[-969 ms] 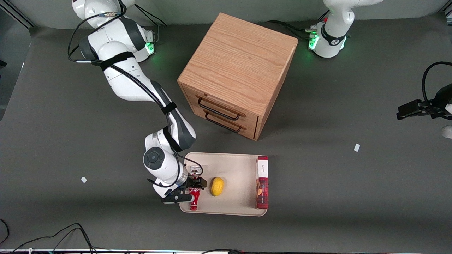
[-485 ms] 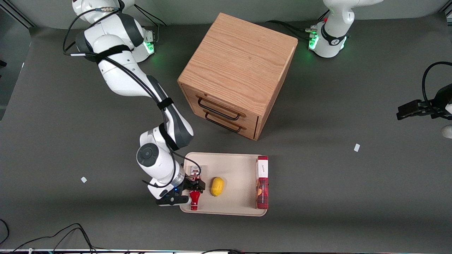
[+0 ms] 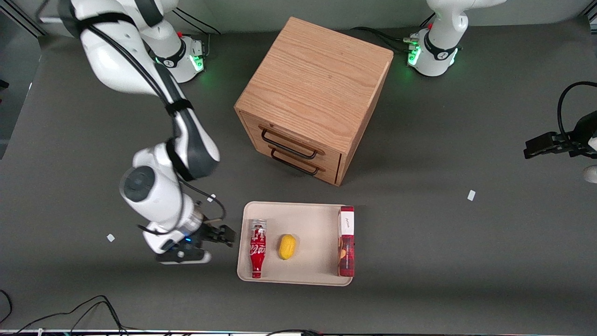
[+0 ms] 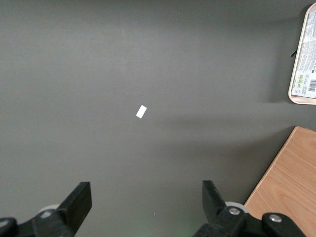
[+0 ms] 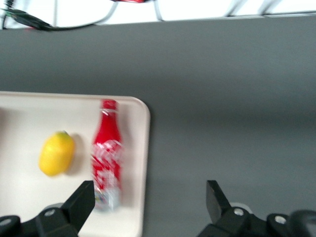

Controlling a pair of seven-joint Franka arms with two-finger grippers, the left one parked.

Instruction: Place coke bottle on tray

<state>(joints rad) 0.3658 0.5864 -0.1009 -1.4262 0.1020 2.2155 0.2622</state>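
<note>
The red coke bottle [image 3: 257, 248] lies on its side in the cream tray [image 3: 311, 219], along the tray's rim nearest the working arm, cap toward the front camera. It also shows in the right wrist view [image 5: 106, 155], lying in the tray [image 5: 19, 118]. My gripper [image 3: 223, 234] is open and empty, raised over the bare table beside the tray, apart from the bottle. In the right wrist view the gripper [image 5: 150, 200] has its jaws wide apart with nothing between them.
A yellow lemon [image 3: 287, 246] lies in the tray beside the bottle. A long red box [image 3: 346, 241] lies along the tray's rim toward the parked arm. A wooden drawer cabinet [image 3: 313, 95] stands farther from the front camera. Small white paper scraps [image 3: 110, 237] lie on the table.
My gripper has stayed open and pulled away from the coke bottle sideways toward the working arm's end, rising. The bottle stays lying in the tray.
</note>
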